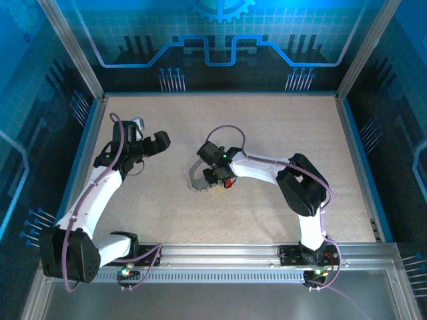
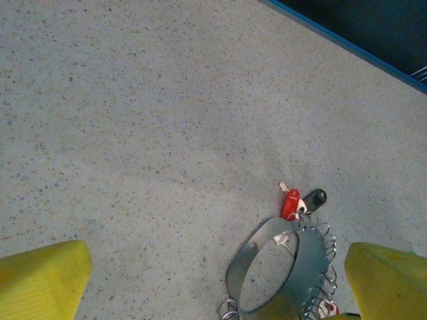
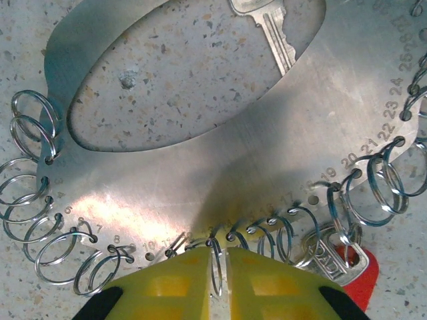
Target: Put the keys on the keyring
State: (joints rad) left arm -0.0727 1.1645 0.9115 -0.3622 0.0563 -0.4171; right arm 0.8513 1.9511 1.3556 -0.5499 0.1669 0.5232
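Keyring (image 1: 197, 181) lies flat at mid-table, just left of R gripper (image 1: 215, 175), and right of and nearer than L gripper (image 1: 160, 141), well apart from it. It's a flat metal oval w/ a big cut-out and numbered holes along the edge, w/ small split rings (image 3: 40, 220) thru them.

R wrist view: R gripper (image 3: 220, 283) sits at the near edge of keyring (image 3: 233, 153). Both yellow fingers (image 3: 167, 290) are nearly closed, w/ one split ring in the narrow gap betw. the tips, not yet pinched, about mid-row. Red key (image 3: 367, 270) w/ silver blade hangs on a ring just right of the fingers, by the plate edge. Silver key (image 3: 267, 27) lies across the cut-out on the far side.

L wrist view: L gripper (image 2: 215, 283) is spread wide, fingertips (image 2: 43, 280) at both lower corners, holding nothing. Keyring (image 2: 243, 263) sits betw. them, closer to the right tip; can't tell if it touches. Far red key (image 2: 290, 203) & dark key (image 2: 315, 198) lie side by side at its far edge, on table (image 2: 133, 133).
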